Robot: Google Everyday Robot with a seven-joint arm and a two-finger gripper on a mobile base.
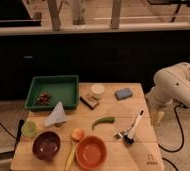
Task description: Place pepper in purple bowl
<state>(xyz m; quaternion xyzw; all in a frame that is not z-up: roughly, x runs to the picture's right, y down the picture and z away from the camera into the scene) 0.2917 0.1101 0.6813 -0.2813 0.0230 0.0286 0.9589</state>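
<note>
The green pepper [103,121] lies on the wooden table [138,107] near its middle, curved, with nothing touching it. The purple bowl [46,145] stands at the front left of the table and looks empty. My gripper [159,117] hangs at the end of the white arm [175,87], just off the table's right edge. It points down, well to the right of the pepper and far from the bowl, and holds nothing that I can see.
An orange bowl [91,151] sits front centre, with an orange fruit [77,133] and a yellow item [70,155] beside it. A brush [133,127] lies right of the pepper. A green tray [63,90], blue sponge [123,93], white cup [97,89], brown block [89,101], pale cone [56,115] and green cup [30,129] stand further back and left.
</note>
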